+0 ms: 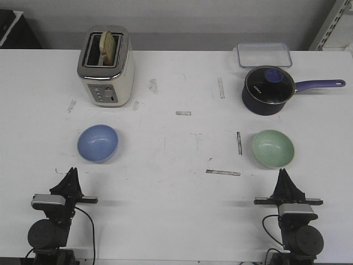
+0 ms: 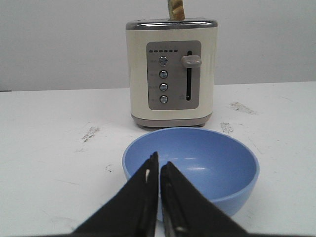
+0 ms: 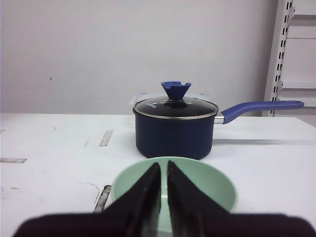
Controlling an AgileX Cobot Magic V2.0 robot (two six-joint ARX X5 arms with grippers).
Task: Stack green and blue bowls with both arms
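While both arms sit at the near edge of the surface (image 1: 176, 221), neither holds anything. Left end effector (image 1: 71, 172): fingers (image 2: 143, 197) pressed nearly together, thin slit between them, empty, tips just short of the blue bowl (image 1: 97, 143). Right end effector (image 1: 283, 172): same, closed to a thin slit, empty, tips just short of the green bowl (image 1: 273, 148).

Landmark = toaster (image 1: 106, 65), cream, slice of bread in one slot. Blue bowl is directly in front of the toaster, upright, near it but not touching. Green bowl is well off to the toaster's right, upright, just in front of the navy saucepan (image 1: 267, 90) with glass lid. Clear container (image 1: 264, 54) sits behind the saucepan. Bowls well apart, not stacked.
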